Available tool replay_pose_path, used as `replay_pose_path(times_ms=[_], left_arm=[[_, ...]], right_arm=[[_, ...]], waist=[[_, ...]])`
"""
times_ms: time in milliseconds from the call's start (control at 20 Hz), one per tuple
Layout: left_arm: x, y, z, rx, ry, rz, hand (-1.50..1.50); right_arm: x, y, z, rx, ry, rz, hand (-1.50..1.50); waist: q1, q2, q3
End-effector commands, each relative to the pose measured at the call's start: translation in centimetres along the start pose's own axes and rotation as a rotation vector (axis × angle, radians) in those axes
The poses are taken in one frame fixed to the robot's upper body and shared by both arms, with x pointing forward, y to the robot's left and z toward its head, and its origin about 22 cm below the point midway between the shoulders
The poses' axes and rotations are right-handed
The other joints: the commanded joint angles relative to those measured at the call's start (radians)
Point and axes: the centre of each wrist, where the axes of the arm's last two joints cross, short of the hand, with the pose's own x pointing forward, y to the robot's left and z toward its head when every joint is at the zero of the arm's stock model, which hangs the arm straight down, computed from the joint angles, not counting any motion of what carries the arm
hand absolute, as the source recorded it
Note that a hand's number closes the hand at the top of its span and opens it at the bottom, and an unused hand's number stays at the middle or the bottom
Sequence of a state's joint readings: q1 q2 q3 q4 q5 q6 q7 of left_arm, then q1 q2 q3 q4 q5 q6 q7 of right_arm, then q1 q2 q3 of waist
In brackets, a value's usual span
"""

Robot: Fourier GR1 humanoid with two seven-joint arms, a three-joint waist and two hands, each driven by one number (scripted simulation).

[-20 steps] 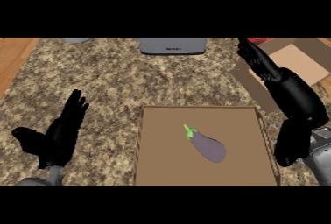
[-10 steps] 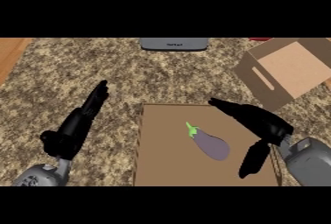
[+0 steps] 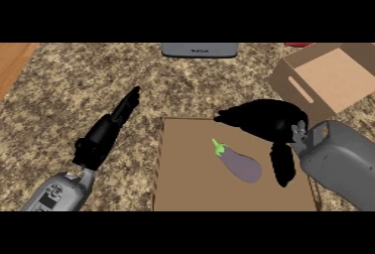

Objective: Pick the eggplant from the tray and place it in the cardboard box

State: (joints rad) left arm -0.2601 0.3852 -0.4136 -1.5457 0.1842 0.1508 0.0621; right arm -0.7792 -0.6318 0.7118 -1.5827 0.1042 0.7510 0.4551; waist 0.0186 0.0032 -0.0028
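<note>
Eggplant [image 3: 240, 164] lies on the brown tray [image 3: 190, 188], right of the tray's middle, its green stem pointing up and left and its purple body running down toward the right. The tray rests flat on the speckled counter [image 3: 88, 79]. The right hand [image 3: 267, 118] hangs over the tray's upper right part, above the eggplant; its fingers are relaxed and spread, one reaching left across the tray's top edge and another [image 3: 282, 168] hanging down just beside the eggplant's right end. It holds nothing, and whether it touches the eggplant cannot be told. The grey right forearm [image 3: 341, 161] comes in from the lower right. The cardboard box [image 3: 330, 79] stands open at the upper right, tilted, well apart from the eggplant. The left hand [image 3: 102, 139] rests left of the tray, fingers straight and together, pointing up and right. A grey appliance [image 3: 200, 49] sits at the counter's far edge.
</note>
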Motion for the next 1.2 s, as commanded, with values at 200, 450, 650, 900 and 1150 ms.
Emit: replay_pose_path(times_ms=[200,450,650,900,1150], left_arm=[[-1.0,0.7,-0.2,0.0,0.021,-0.01,0.0],[-1.3,-0.6,0.0,-0.001,0.016,-0.01,0.0],[-1.5,0.0,-1.3,-0.001,0.005,-0.006,0.0],[-1.5,0.5,-1.2,0.013,0.016,-0.008,0.0],[-1.3,0.2,0.5,-0.006,0.009,-0.005,0.0]], right_arm=[[4.1,-6.8,-2.8,0.266,0.038,0.064,-1.5],[5.6,-6.8,-6.1,0.378,0.107,0.021,-1.5],[7.4,-7.1,-7.4,0.378,0.132,-0.043,-1.5],[7.5,-3.9,-8.6,0.404,0.155,-0.061,-1.5],[5.6,-2.1,-9.3,0.436,0.192,-0.034,-1.5]], waist=[[0.001,-0.007,-0.003],[-0.009,-0.007,0.0],[-0.021,-0.006,0.001],[-0.022,-0.005,0.002],[-0.011,-0.005,0.003]])
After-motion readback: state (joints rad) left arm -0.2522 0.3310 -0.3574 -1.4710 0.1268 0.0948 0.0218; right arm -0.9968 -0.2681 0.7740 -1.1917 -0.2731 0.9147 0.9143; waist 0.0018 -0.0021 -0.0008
